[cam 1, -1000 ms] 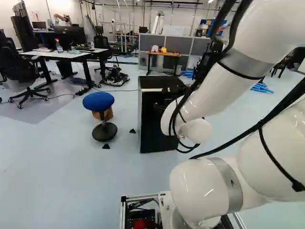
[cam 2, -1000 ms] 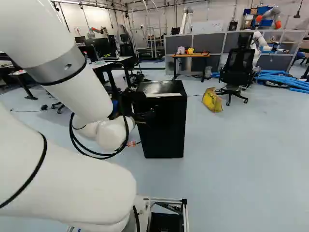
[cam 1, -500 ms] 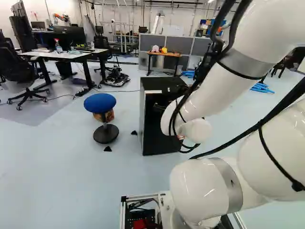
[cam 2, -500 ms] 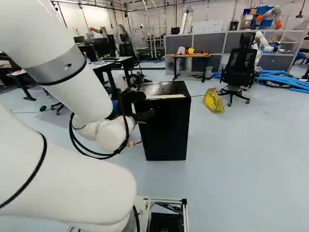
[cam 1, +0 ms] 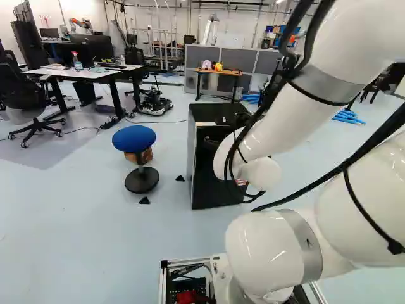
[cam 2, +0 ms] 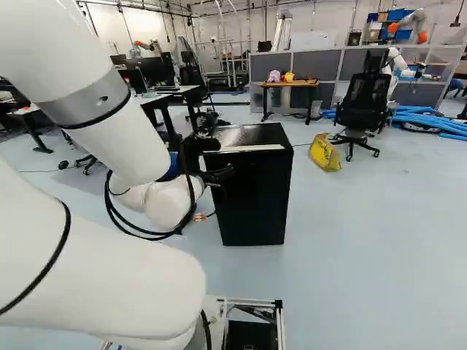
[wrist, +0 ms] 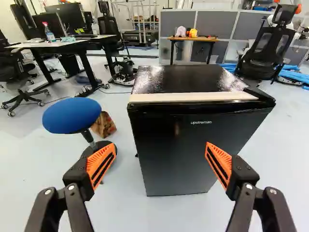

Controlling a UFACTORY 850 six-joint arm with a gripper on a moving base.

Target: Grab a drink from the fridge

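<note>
In the right base view my black gripper (cam 2: 217, 176) shows beyond the white arm, partly hidden, in front of the black fridge (cam 2: 254, 200). The wrist view has the gripper (wrist: 161, 149) open, orange pads wide apart with nothing gripped between them. Ahead of it stands the fridge (wrist: 186, 135), its front door closed, with a pale strip (wrist: 193, 97) along the top front edge. A gap of floor shows between the fingers and the fridge's foot. In the left base view the arm covers part of the fridge (cam 1: 205, 180). No drink is visible.
A blue stool (cam 1: 134, 138) stands left of the fridge, a brown box (wrist: 104, 124) behind it. Farther off are a white desk (cam 1: 95, 71), an office chair (cam 2: 363, 102), a yellow bag (cam 2: 324, 152), a wooden table (cam 2: 288, 84) and another robot (cam 2: 395, 62).
The base has moved: fridge and stool stand slightly nearer and shifted a little to the right in the base views. My arm keeps its pose against its lowest joint.
</note>
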